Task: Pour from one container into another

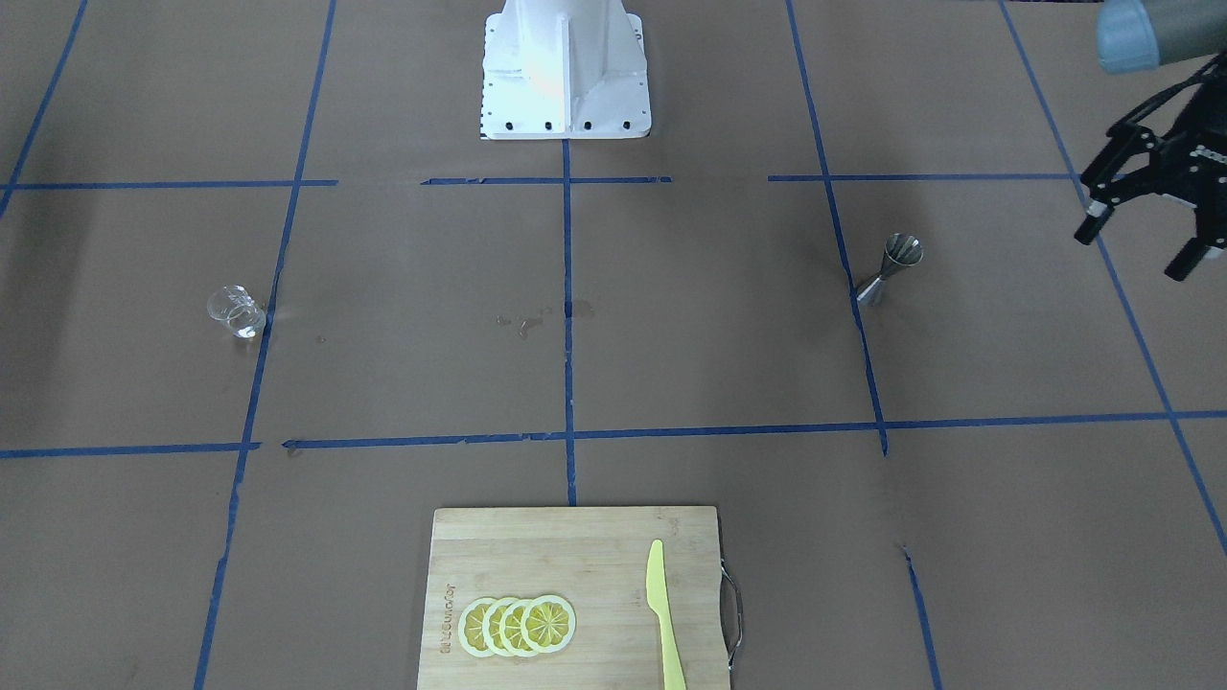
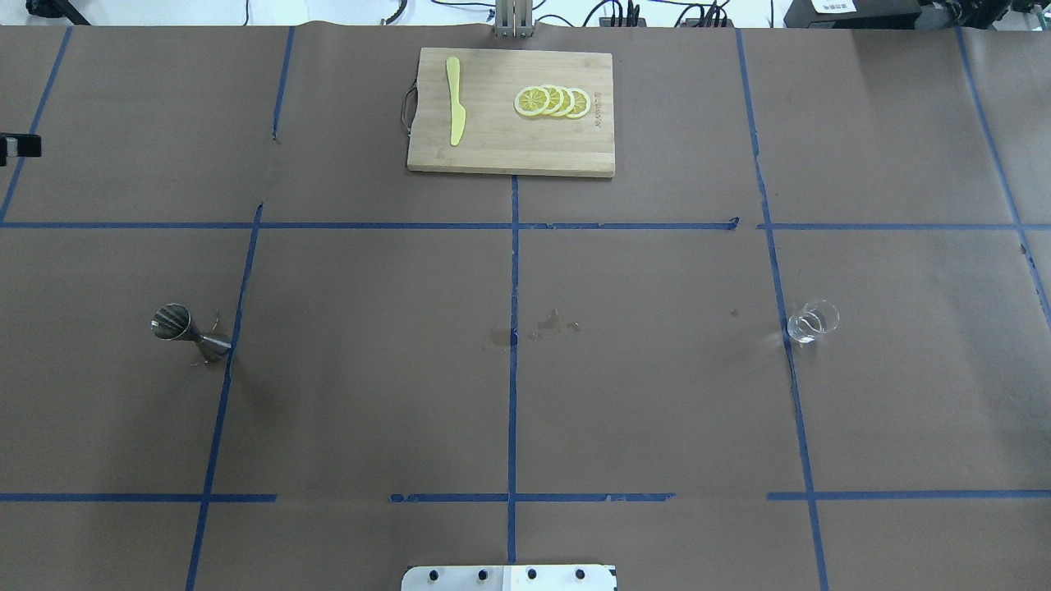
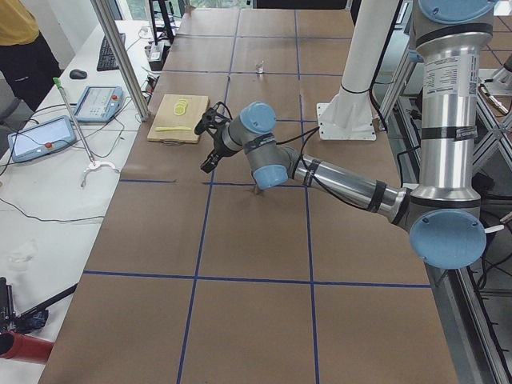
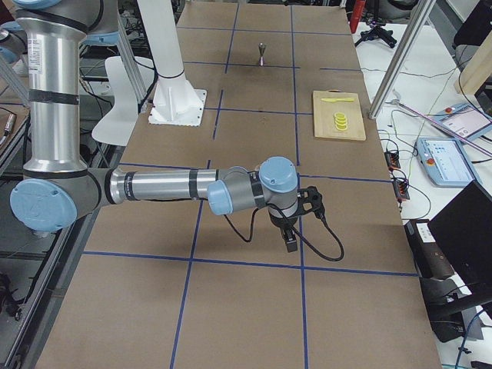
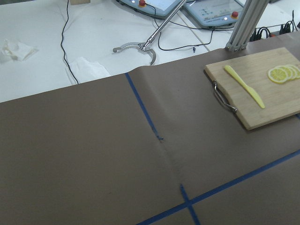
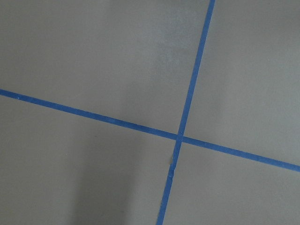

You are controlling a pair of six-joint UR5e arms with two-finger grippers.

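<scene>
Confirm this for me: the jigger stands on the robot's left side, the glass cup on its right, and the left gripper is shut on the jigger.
One part is wrong. The left gripper is open and holds nothing; it hangs well apart from the jigger, as the exterior front-facing view shows. The rest is right: the jigger stands on the robot's left side and the glass cup on its right.

Cutting board [image 2: 493, 144], lemon slices [image 2: 553, 102], knife [image 2: 455, 100]

Light: you had even, bright overhead light.
Glare: the white base [image 1: 564, 67] blew out.
Shadows: soft, faint.
Focus: sharp.
</scene>
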